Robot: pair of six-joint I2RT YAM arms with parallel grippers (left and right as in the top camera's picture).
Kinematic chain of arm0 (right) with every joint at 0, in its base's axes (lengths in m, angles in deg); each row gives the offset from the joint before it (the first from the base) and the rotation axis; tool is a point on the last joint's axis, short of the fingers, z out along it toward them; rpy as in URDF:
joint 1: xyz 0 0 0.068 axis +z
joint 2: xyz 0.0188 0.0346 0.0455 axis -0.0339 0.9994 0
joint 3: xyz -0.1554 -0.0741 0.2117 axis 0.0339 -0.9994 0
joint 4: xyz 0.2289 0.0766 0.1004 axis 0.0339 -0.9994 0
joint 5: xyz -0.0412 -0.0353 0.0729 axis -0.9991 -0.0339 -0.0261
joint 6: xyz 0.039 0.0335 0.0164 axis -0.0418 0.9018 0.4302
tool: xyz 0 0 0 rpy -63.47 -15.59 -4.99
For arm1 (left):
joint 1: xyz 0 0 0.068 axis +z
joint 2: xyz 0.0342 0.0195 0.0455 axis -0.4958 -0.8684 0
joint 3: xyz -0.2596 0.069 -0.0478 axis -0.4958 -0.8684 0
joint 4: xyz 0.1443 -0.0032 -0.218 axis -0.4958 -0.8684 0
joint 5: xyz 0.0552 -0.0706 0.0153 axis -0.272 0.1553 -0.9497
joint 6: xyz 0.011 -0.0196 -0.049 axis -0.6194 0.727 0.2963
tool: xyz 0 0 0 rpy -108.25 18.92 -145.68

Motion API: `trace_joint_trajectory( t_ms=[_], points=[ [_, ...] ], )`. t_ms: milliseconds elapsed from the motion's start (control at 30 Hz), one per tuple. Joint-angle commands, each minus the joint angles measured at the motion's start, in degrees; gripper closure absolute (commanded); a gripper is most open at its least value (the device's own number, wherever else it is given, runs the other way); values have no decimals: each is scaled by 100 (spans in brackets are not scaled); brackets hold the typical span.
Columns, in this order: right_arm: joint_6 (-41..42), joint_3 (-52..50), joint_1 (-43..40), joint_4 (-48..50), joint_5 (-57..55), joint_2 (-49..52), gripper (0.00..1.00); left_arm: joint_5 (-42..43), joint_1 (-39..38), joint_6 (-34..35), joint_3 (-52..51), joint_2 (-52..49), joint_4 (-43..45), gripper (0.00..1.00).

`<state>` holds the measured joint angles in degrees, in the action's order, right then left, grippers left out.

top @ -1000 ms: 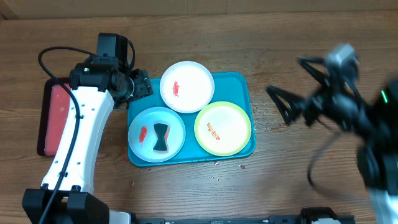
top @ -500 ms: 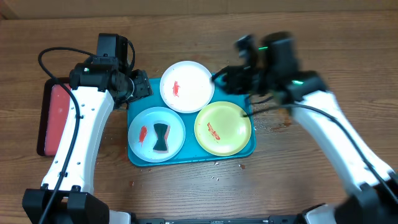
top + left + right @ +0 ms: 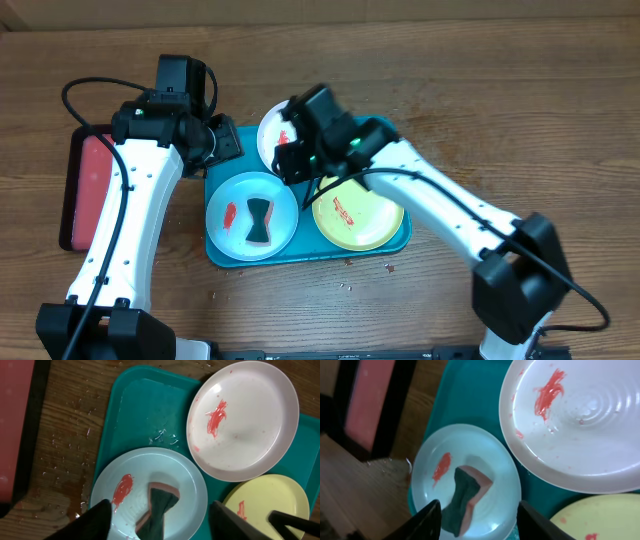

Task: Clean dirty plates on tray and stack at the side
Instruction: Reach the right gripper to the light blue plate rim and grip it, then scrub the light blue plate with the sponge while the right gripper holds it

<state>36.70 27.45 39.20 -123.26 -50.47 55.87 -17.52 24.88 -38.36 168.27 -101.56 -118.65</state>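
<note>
Right wrist view shows the right gripper (image 3: 479,522) partly open and empty over the sponge (image 3: 465,500) on the light blue plate (image 3: 485,452) in the tray (image 3: 470,395), where the equally open, empty left gripper (image 3: 159,510) nearby risks an arm collision.

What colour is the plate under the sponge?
That plate is light blue, clearest in the left wrist view.
</note>
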Motion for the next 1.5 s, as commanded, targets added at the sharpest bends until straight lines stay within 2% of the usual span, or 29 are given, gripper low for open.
trace_joint_trajectory(
  t_ms=[0, 300, 400, 867, 933, 1067, 1100, 1367, 1467],
  points=[
    [656, 140, 212, 90, -857, 358, 59, -37, -20, 68, -20, -15, -42, 47],
    [833, 140, 267, -155, -994, 1049, 59, -35, -20, -151, -20, -15, -181, 46],
    [756, 140, 273, -190, -916, 1121, 58, -35, -20, -151, -20, -15, -247, 41],
    [778, -444, 404, 74, -780, 1141, 59, -37, -20, -476, -26, -42, -374, 43],
    [863, -529, 407, 164, -782, 1143, 62, -26, -20, -540, -61, -61, -380, 46],
    [966, -608, 422, 219, -774, 1145, 77, 289, -31, -730, -295, -70, -284, 51],
    [966, -608, 422, 219, -769, 1143, 78, 398, -35, -793, -398, -70, -232, 52],
    [968, -612, 424, 190, -442, 1145, 76, 1130, -44, -1204, -1425, -70, 197, 55],
    [968, -612, 422, 216, -455, 1145, 74, 1137, -44, -1207, -1777, -72, 310, 58]
  ],
)
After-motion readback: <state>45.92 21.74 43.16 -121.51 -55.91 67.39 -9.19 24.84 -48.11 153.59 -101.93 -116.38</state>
